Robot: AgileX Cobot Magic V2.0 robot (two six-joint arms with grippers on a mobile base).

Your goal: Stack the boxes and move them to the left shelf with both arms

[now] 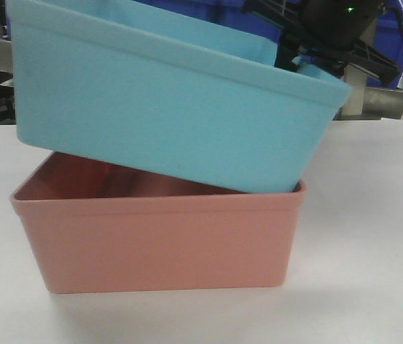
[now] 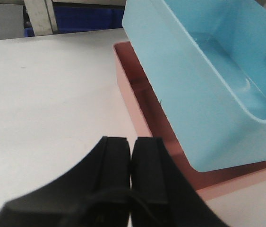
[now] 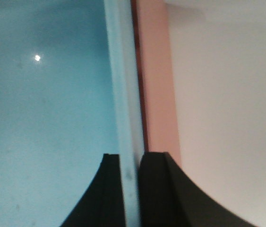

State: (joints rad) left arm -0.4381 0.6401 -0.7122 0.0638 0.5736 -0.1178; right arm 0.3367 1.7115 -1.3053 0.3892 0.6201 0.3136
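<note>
Right wrist view: my right gripper (image 3: 130,158) pinches blue box (image 3: 43,118) wall between 2 fingers, so box hangs tilted, one end inside pink box (image 3: 157,94) beside outer finger. My left gripper (image 2: 132,142) closed, empty, boxes ahead-right.

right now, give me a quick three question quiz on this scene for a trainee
1. True or false: the blue tub sits level inside the pink tub.
2. Fill in: the left tool is ____ (open or shut).
3. The right tool clamps: A the pink tub's rim, B the blue tub's wall, C nothing.

Key: 1 false, it is tilted; 2 shut; 3 B.
</note>
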